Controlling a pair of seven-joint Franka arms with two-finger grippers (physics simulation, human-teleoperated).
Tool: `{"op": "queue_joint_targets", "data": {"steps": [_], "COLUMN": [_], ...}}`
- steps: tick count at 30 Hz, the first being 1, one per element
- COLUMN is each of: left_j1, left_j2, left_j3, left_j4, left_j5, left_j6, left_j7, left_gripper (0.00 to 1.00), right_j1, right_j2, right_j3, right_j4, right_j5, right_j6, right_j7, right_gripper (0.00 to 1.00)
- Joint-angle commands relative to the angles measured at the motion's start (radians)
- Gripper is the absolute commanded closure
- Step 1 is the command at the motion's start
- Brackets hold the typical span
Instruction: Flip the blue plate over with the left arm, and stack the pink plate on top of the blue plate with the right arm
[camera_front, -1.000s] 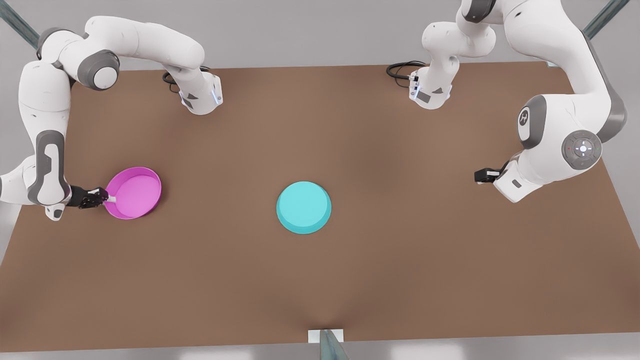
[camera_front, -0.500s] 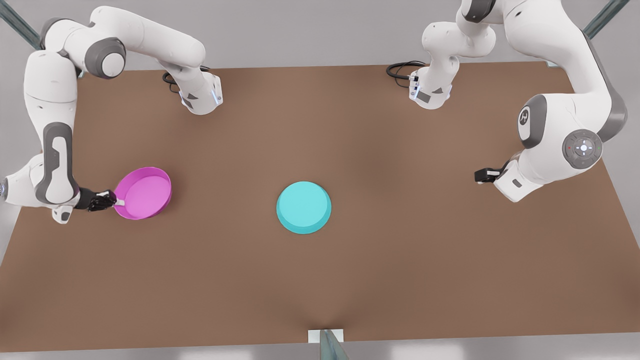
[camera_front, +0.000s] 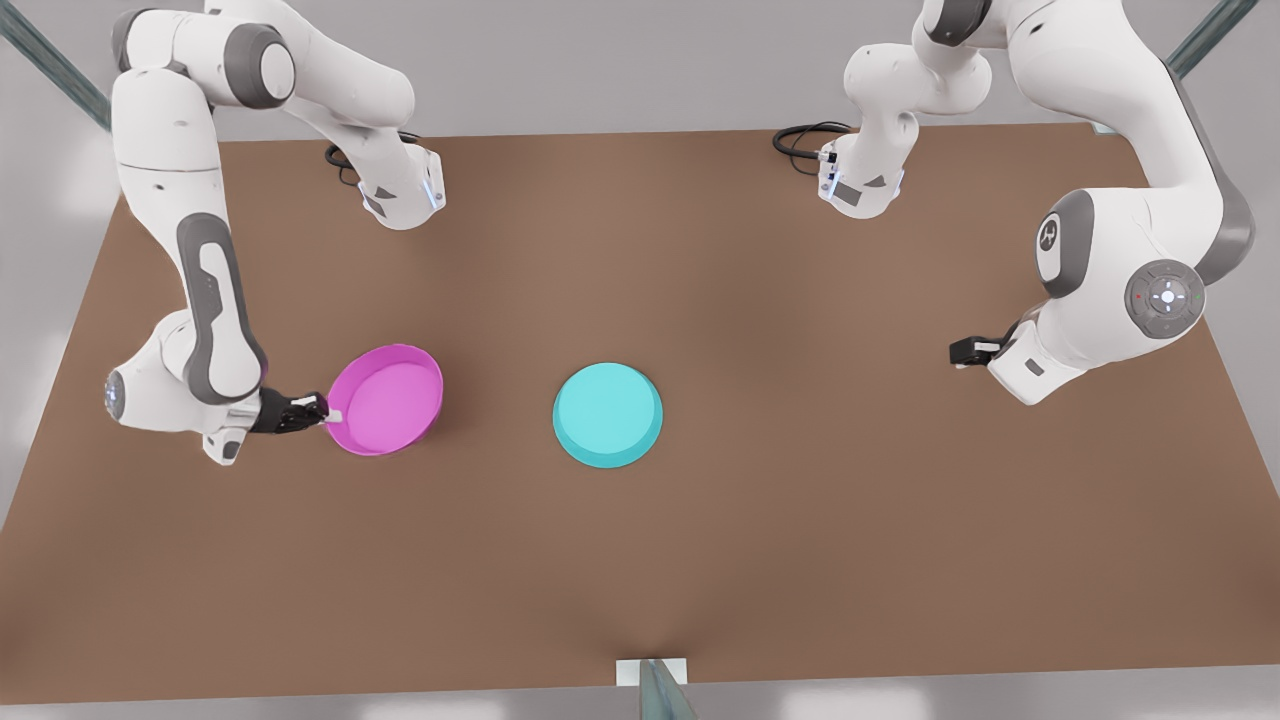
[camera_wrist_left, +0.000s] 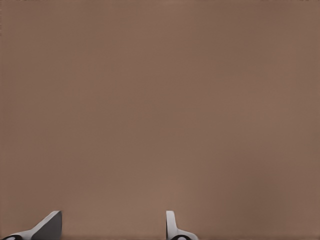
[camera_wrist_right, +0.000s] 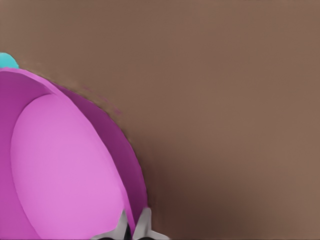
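Your right claw (camera_front: 325, 413), pinching the pink plate's (camera_front: 388, 400) rim, is carrying it closer to the blue plate (camera_front: 607, 414), already upside down; your left claw (camera_front: 962, 351) is waiting open, empty.

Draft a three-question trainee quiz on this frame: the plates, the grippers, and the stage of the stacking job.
1. True or false: the right gripper is shut on the rim of the round magenta-pink plate.
2. How does the round turquoise plate lie? A) base up B) open side up C) on edge
3. Fill in: the left gripper, over bare brown table at the front view's right, is ____.

Key: 1 true; 2 A; 3 open. The pink plate, not yet stacked, is apart from the turquoise one.
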Motion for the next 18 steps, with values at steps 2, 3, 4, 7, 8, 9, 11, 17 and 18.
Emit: {"op": "queue_joint_targets", "data": {"steps": [2, 3, 4, 7, 8, 9, 11, 17, 18], "left_j1": [0.000, 0.000, 0.000, 0.000, 0.000, 0.000, 0.000, 0.002, 0.002], "left_j2": [0.000, 0.000, 0.000, 0.000, 0.000, 0.000, 0.000, 0.000, 0.000], "left_j3": [0.000, 0.000, 0.000, 0.000, 0.000, 0.002, 0.002, 0.002, 0.002], "left_j4": [0.000, 0.000, 0.000, 0.000, 0.000, 0.000, 0.000, 0.000, 0.000], "left_j5": [0.000, 0.000, 0.000, 0.000, 0.000, 0.000, 0.000, 0.002, 0.000], "left_j6": [0.000, 0.000, 0.000, 0.000, 0.000, 0.000, 0.000, 0.003, 0.003], "left_j7": [0.000, 0.000, 0.000, 0.000, 0.000, 0.000, 0.000, 0.002, 0.002], "left_gripper": [0.00, 0.00, 0.00, 0.00, 0.00, 0.00, 0.00, 0.00, 0.00], "right_j1": [0.025, 0.051, 0.081, 0.160, 0.190, 0.209, 0.229, 0.337, 0.362], "right_j2": [-0.003, -0.003, -0.015, -0.021, -0.021, -0.024, -0.030, -0.036, -0.036], "right_j3": [0.000, 0.000, -0.001, -0.003, -0.006, -0.006, -0.006, -0.006, -0.006], "right_j4": [-0.003, -0.003, -0.004, -0.004, -0.004, -0.004, -0.004, -0.017, -0.018], "right_j5": [-0.002, -0.002, -0.001, 0.024, 0.033, 0.035, 0.056, 0.170, 0.188], "right_j6": [0.008, 0.020, 0.020, 0.028, 0.028, 0.029, 0.028, 0.037, 0.057], "right_j7": [0.029, 0.055, 0.086, 0.158, 0.176, 0.202, 0.231, 0.323, 0.337], "right_gripper": [0.79, 0.79, 0.79, 0.79, 0.79, 0.79, 0.79, 0.79, 0.79]}}
